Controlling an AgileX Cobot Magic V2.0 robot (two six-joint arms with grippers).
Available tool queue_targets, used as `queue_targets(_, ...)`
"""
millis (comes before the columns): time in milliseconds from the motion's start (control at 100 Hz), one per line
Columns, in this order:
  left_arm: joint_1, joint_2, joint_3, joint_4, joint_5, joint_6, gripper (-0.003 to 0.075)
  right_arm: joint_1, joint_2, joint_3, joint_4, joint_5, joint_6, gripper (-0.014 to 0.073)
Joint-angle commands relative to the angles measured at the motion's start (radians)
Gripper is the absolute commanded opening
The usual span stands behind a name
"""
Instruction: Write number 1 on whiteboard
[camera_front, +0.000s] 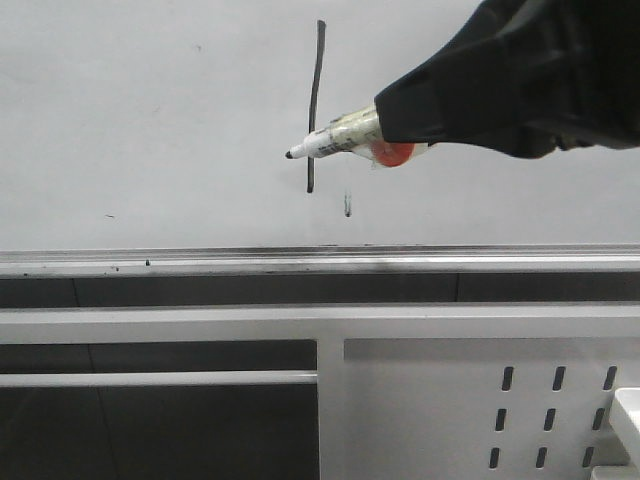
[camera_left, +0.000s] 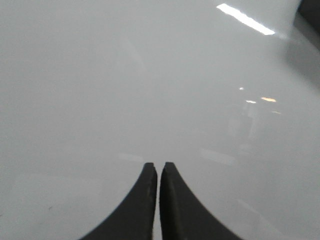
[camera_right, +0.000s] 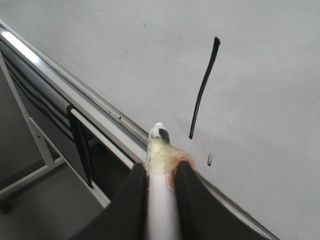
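Note:
The whiteboard (camera_front: 150, 120) fills the background, pale grey-white, with a silver tray rail (camera_front: 200, 262) along its lower edge. The number 1 (camera_front: 315, 105) is a long thin black stroke on it; it also shows in the right wrist view (camera_right: 202, 92). My right gripper (camera_front: 395, 125) comes in from the upper right, shut on a white marker (camera_front: 335, 140) with yellowed tape, its black tip (camera_front: 291, 154) pointing left, just left of the stroke's lower part. In the right wrist view the marker (camera_right: 160, 165) sits between the fingers (camera_right: 187, 185). My left gripper (camera_left: 159, 167) is shut and empty, facing the board.
A small dark smudge (camera_front: 347, 207) sits below and right of the stroke. Under the rail is a white metal frame (camera_front: 330, 400) with a perforated panel (camera_front: 550, 415) at lower right. A white box corner (camera_front: 628, 415) shows at the right edge.

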Motion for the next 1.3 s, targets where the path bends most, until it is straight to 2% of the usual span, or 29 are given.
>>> queue_targets(0, 0.002, -0.027, -0.025, 0.002, -0.078, -0.010, -0.0020, -0.001, -0.034, -0.069, -0.018, 0.017, -0.010, -0.0050)
queue_targets(260, 0.002, -0.217, -0.101, 0.002, -0.065, -0.010, -0.0020, -0.001, -0.034, -0.137, -0.063, 0.068, -0.010, -0.0050)
queue_targets(440, 0.002, -0.308, -0.118, 0.002, -0.194, -0.010, -0.0020, -0.001, -0.034, -0.137, -0.073, 0.065, -0.010, -0.0050)
queue_targets(590, 0.002, -0.345, -0.118, 0.002, -0.212, -0.010, -0.0020, -0.001, -0.034, -0.137, -0.073, 0.072, -0.010, -0.0050)
queue_targets(670, 0.002, -0.357, -0.122, 0.016, -0.271, -0.022, -0.0020, -0.001, -0.034, -0.137, -0.073, 0.082, -0.010, -0.0050)
queue_targets(730, 0.002, -0.361, -0.122, 0.046, -0.220, -0.025, -0.0020, -0.001, -0.034, -0.137, -0.073, 0.088, -0.010, -0.0050)
queue_targets(770, 0.002, -0.361, -0.126, 0.046, -0.140, -0.025, -0.0020, -0.001, -0.034, -0.137, -0.073, 0.088, -0.010, -0.0050)
queue_targets(860, 0.002, -0.351, -0.136, 0.050, 0.221, -0.015, -0.0020, -0.001, -0.034, -0.137, -0.073, 0.091, -0.010, -0.0050)
queue_targets(960, 0.002, -0.315, -0.136, 0.091, 0.458, -0.015, -0.0020, -0.001, -0.034, -0.148, -0.073, 0.111, -0.010, -0.0050)
queue_targets(1030, 0.002, -0.285, -0.136, 0.089, 0.517, -0.015, -0.0020, -0.001, -0.032, -0.178, -0.086, 0.171, -0.010, -0.0050)
queue_targets(1200, 0.002, -0.206, -0.136, 0.150, 0.530, -0.015, -0.0008, -0.001, -0.030, -0.279, -0.125, 0.356, -0.010, -0.0050)
queue_targets(1290, -0.024, -0.161, -0.136, 0.214, 0.565, -0.015, 0.0092, -0.001, -0.024, -0.328, -0.125, 0.457, -0.010, -0.0050)
